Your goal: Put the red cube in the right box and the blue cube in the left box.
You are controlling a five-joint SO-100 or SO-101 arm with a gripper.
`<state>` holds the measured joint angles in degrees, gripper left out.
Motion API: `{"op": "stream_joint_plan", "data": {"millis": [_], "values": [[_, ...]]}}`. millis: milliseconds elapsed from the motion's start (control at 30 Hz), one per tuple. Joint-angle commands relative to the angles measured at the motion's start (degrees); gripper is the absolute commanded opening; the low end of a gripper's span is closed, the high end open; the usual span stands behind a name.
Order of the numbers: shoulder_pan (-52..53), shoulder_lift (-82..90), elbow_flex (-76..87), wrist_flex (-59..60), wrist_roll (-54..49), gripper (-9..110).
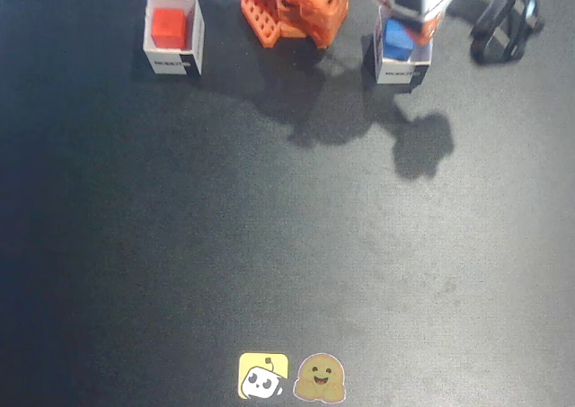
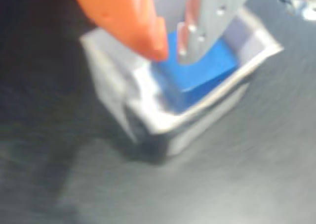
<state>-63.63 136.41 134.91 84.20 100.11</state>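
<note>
The red cube [image 1: 167, 25] lies inside the white box [image 1: 173, 58] at the top left of the fixed view. At the top right, the blue cube [image 1: 397, 39] sits in the other white box [image 1: 401, 69]. My gripper [image 1: 404, 19] hangs right over it. In the wrist view the orange finger [image 2: 133, 21] and the grey finger [image 2: 207, 21] point down at the blue cube [image 2: 202, 73] inside its box [image 2: 197, 125]. The gripper [image 2: 173, 53] tips stand a narrow gap apart. Blur hides whether they touch the cube.
The orange arm base [image 1: 296, 7] stands between the two boxes at the top edge. My black wrist camera mount hangs to the right of the blue cube's box. Two stickers [image 1: 291, 377] sit at the bottom edge of the dark mat.
</note>
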Motion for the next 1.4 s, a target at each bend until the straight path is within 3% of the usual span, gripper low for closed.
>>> {"op": "stream_joint_plan", "data": {"millis": [0,400,600,1033,1367], "values": [[8.0,3.7,-2.9,0.4,-1.7,0],[43.6,9.8,-1.8,-0.5,-16.4,0],[56.5,15.6,-0.7,0.4,-22.6,0],[61.7,26.8,7.5,-5.3,-21.5,0],[62.4,40.8,23.0,-12.7,-20.7,0]]}}
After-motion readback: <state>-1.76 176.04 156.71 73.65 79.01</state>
